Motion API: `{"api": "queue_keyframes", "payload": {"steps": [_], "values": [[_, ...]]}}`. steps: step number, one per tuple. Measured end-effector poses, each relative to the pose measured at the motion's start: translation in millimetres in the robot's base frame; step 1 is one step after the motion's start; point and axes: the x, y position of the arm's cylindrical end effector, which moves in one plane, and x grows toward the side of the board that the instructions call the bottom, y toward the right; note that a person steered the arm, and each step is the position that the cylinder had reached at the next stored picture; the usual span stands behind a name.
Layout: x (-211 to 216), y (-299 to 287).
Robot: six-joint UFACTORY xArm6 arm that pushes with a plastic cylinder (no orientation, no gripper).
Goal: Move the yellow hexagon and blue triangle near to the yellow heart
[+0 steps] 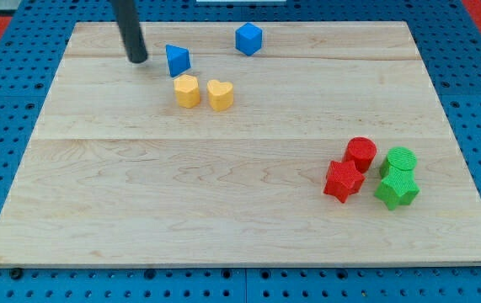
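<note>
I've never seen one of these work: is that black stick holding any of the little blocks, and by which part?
Nothing is held. My tip stands free, left of the blue triangle, touching no block.

My tip (137,59) just left of the blue triangle (177,60), yellow hexagon (187,91) just beside the yellow heart (220,95), blue cube (248,39) near the top, red and green blocks clustered lower right.

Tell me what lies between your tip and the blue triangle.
Nothing: in the camera view, only bare board separates my tip from the blue triangle, which sits just to its right, not touching.
</note>
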Motion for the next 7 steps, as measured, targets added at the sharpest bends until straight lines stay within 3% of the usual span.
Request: {"api": "queue_keyframes", "payload": {"steps": [2,3,5,7], "values": [[-2,76],[17,85],[-34,121],[25,114]]}}
